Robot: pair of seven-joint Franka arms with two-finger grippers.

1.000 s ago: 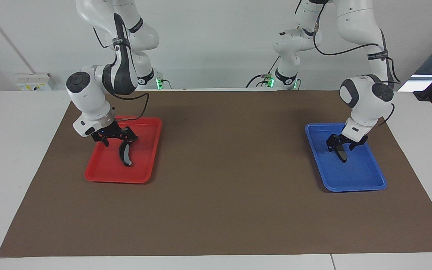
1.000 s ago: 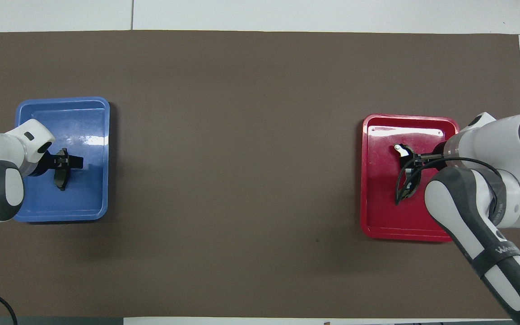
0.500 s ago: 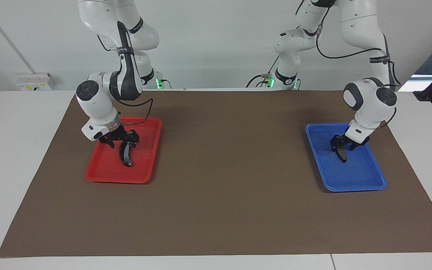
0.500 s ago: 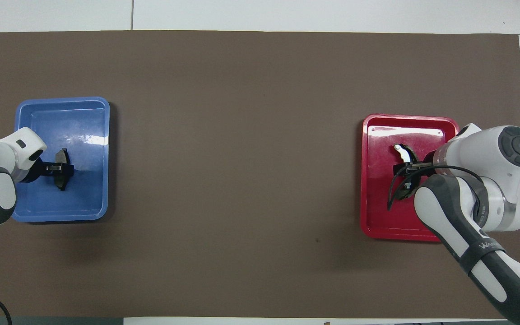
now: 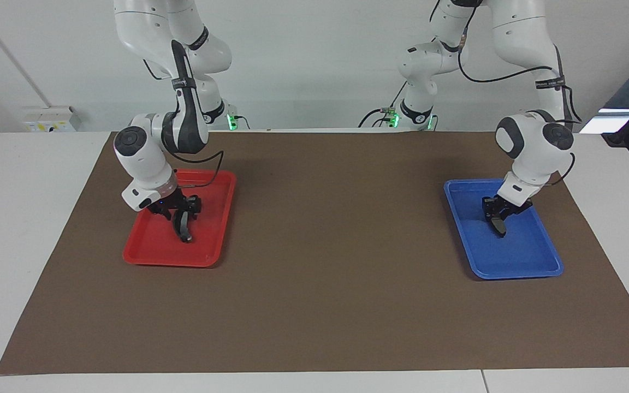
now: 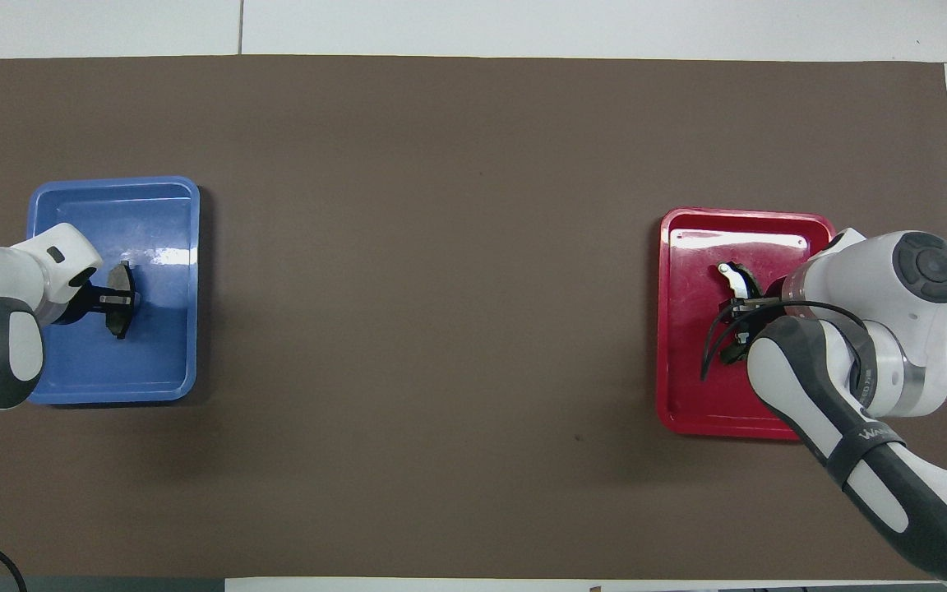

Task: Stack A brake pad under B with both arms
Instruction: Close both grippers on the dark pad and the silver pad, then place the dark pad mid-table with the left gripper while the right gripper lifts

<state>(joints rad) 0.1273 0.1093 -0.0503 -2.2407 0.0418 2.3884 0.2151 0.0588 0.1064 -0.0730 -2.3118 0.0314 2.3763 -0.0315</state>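
left gripper [image 5: 497, 217] pinched shut on A brake pad [image 5: 499, 225] in blue tray [image 5: 544, 266] | right gripper [image 5: 181, 211] in red tray [image 5: 145, 255] at B [image 5: 184, 229], its hold can't be told | trays well apart on brown mat [image 5: 336, 245] | pads likely stiff, dense, thin-edged: clamp mid-length across flat faces
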